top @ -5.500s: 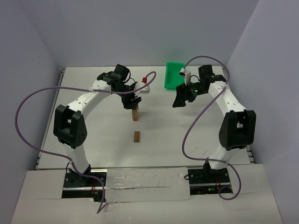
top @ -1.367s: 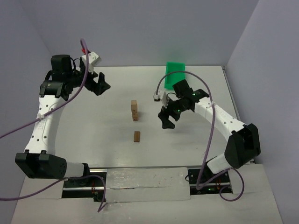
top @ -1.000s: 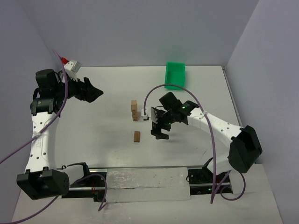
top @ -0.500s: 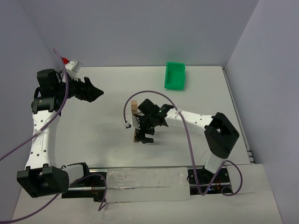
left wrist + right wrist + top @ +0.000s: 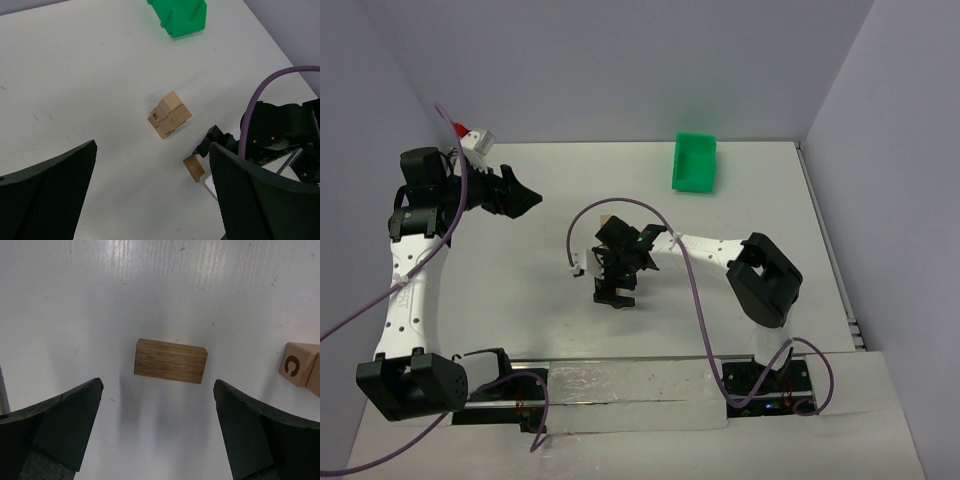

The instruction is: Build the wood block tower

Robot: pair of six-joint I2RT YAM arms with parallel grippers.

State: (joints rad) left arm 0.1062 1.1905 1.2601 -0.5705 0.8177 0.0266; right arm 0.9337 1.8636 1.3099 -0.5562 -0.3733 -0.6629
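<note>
Centring matters here: the right pincer (image 5: 158,390) hangs wide open and empty over the darker brown rectangular wooden block (image 5: 170,360), which lies flat on the white surface (image 5: 150,280) near the short tower of light-tan wooden cubes (image 5: 169,114). It should likely drop straight and close evenly on the block's ends. The left pincer (image 5: 525,197), well apart, is open and empty.

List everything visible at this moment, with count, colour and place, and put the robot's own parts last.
tower: one, light-tan wooden cubes stacked mid-table; cube count unclear; one cube shows a letter C.
loose wood block: one, darker brown, rectangular, flat on the table near the tower.
green bin: one, plastic, far side of the table, right of centre.
table: one, white.
purple cables: two, one along each arm.
left gripper: black, open, empty, held up at the far left, away from the blocks.
right gripper: black, open, fingers either side of the loose wood block, not touching it.
</note>
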